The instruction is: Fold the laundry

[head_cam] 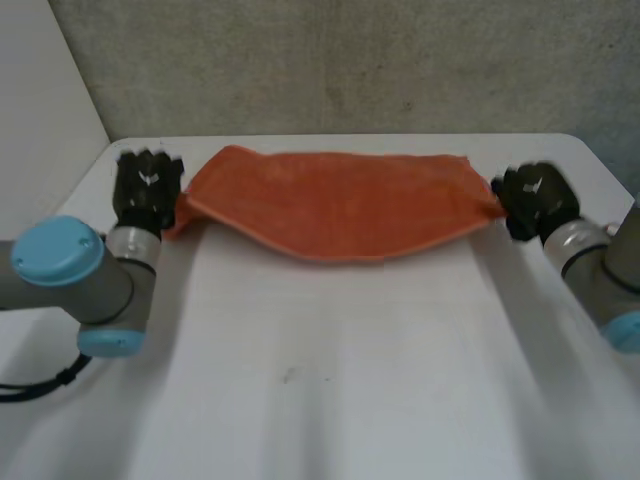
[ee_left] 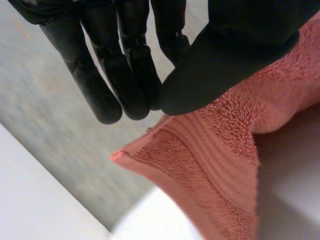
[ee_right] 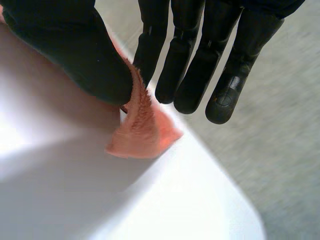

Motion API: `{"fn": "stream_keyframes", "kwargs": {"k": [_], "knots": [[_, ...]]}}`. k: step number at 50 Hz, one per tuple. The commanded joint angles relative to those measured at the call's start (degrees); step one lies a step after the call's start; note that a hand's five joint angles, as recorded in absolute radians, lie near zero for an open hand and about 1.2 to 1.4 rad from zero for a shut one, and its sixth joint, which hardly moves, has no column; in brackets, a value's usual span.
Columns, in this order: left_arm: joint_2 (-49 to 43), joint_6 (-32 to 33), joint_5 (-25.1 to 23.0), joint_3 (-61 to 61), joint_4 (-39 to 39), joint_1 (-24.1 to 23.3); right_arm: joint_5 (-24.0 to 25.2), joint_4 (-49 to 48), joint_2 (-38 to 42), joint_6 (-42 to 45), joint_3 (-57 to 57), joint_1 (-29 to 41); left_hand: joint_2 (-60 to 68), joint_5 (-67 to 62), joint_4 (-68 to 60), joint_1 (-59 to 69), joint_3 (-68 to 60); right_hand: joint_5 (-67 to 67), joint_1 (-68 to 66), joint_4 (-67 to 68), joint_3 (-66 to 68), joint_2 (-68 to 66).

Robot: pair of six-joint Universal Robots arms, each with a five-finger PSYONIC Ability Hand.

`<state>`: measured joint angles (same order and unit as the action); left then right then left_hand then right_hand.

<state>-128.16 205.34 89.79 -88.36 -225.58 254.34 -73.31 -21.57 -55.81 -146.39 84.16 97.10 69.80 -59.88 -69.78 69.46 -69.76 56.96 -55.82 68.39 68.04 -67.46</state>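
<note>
A: How is the towel (head_cam: 335, 205) lying?
B: Orange and terry-looped, it is stretching sideways across the far part of the white table (head_cam: 350, 400), its far edge pulling nearly straight.
A: And the near edge?
B: It is sagging in a curve at the middle.

The towel (head_cam: 335, 205) spans the far part of the table (head_cam: 330, 380), held between the left hand (head_cam: 147, 188) and the right hand (head_cam: 535, 200), each pinching one end. It bars that strip. A grey wall (head_cam: 350, 60) stands close behind the far edge. The left arm (head_cam: 75, 270) and right arm (head_cam: 600, 270) occupy the side margins. The surface nearer than the towel lies open between the arms.
</note>
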Motion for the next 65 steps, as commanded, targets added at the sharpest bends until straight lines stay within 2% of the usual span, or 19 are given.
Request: {"fn": "stream_keyframes", "kwargs": {"k": [1, 7, 13, 22, 25, 26, 27, 28, 29, 34, 42, 49, 57, 59, 60, 61, 65], "knots": [[-1.3, 1.0, -0.1, -1.5, 10.1, 0.0, -0.7, 7.3, 1.3, 5.0, 1.8, -0.4, 10.2, -10.1, -10.2, 10.5, -10.2, 13.0, -24.2, 11.6, 12.0, -12.5], [5.4, 1.0, -0.3, -6.9, 18.7, 0.1, -2.1, 17.2, -6.0, 5.0, 3.1, -2.1, 10.2, -10.1, -10.2, 10.5, -10.2, 13.0, -24.2, 11.6, 12.0, -12.5], [9.3, 1.0, -0.3, -10.6, 19.1, 0.0, -2.3, 23.3, -11.1, 5.2, 4.8, -4.1, 10.2, -10.1, -10.2, 10.5, -10.2, 13.0, -24.2, 11.6, 12.0, -12.5], [7.1, 1.0, -0.9, -10.5, 18.1, 0.1, -1.8, 24.1, -12.9, 5.4, 8.0, -6.5, 10.2, -10.1, -10.2, 10.5, -10.2, 13.0, -24.2, 11.6, 12.0, -12.5], [5.5, 1.0, -1.0, -10.0, 17.1, 0.1, -1.6, 23.8, -12.9, 5.3, 8.4, -7.7, 3.2, -3.1, -3.2, 3.5, -3.2, 13.0, -24.2, 11.6, 12.0, -12.5], [5.2, 1.0, -1.0, -9.9, 16.7, 0.1, -1.6, 23.3, -12.7, 5.1, 8.4, -8.1, -6.5, 6.6, 6.5, -6.2, 6.5, 13.0, -24.2, 11.6, 12.0, -12.5], [5.2, 1.0, -1.0, -9.9, 16.7, 0.1, -1.6, 23.3, -12.7, 5.1, 8.4, -8.1, -6.6, 6.7, 6.6, -6.3, 6.6, 13.0, -24.2, 11.6, 12.0, -12.5], [5.0, 1.1, -1.0, -9.8, 16.2, 0.1, -1.5, 22.5, -12.5, 4.9, 8.4, -8.3, -16.8, 16.8, 16.7, -16.4, 16.7, 13.0, -24.2, 11.6, 12.0, -12.5], [4.8, 1.1, -1.0, -9.8, 15.9, 0.1, -1.6, 21.7, -12.4, 4.8, 8.4, -8.5, -19.4, 19.4, 19.3, -19.0, 19.3, 13.0, -24.2, 11.6, 12.0, -12.5], [4.8, 1.1, -1.0, -9.7, 15.9, 0.5, -1.5, 20.3, -12.4, 4.6, 8.3, -9.6, -19.5, 19.6, 19.5, -19.2, 19.5, 13.0, -24.2, 11.6, 12.0, -12.5], [5.1, 1.1, -1.1, -10.7, 16.2, 3.0, -1.5, 20.0, -11.8, 4.5, 8.4, -9.9, -19.4, 19.5, 19.4, -19.0, 19.3, 13.0, -24.2, 11.6, 12.0, -12.5], [5.3, 1.0, -1.2, -11.6, 16.4, 3.3, -1.5, 20.0, -10.7, 4.5, 8.4, -9.6, -18.4, 18.5, 18.4, -18.0, 18.3, 13.0, -24.2, 11.6, 12.0, -12.5], [5.4, 1.0, -1.2, -11.8, 16.4, 3.3, -1.5, 20.0, -10.4, 4.5, 8.5, -9.5, -5.9, 6.0, 5.9, -5.6, 5.9, 13.0, -24.2, 11.6, 12.0, -12.5], [5.4, 0.9, -1.2, -11.8, 16.4, 3.3, -1.5, 20.0, -10.0, 4.5, 8.5, -9.5, 3.1, -3.0, -3.1, 3.4, -3.2, 13.0, -24.2, 11.6, 12.0, -12.5], [5.4, 0.9, -1.2, -11.8, 16.4, 3.3, -1.5, 20.0, -10.0, 4.5, 8.5, -9.5, 3.2, -3.1, -3.2, 3.5, -3.2, 13.0, -24.2, 11.6, 12.0, -12.5], [5.4, 0.9, -1.2, -11.8, 16.4, 3.2, -1.5, 20.0, -9.9, 4.5, 8.5, -9.5, 10.1, -10.0, -10.1, 10.5, -10.2, 13.0, -24.2, 11.6, 12.0, -12.5], [5.3, 0.9, -1.2, -11.8, 16.5, 3.2, -1.5, 20.0, -9.8, 4.5, 8.5, -9.4, 10.2, -10.1, -10.2, 10.5, -10.2, 13.0, -24.2, 11.6, 12.0, -12.5]]}}
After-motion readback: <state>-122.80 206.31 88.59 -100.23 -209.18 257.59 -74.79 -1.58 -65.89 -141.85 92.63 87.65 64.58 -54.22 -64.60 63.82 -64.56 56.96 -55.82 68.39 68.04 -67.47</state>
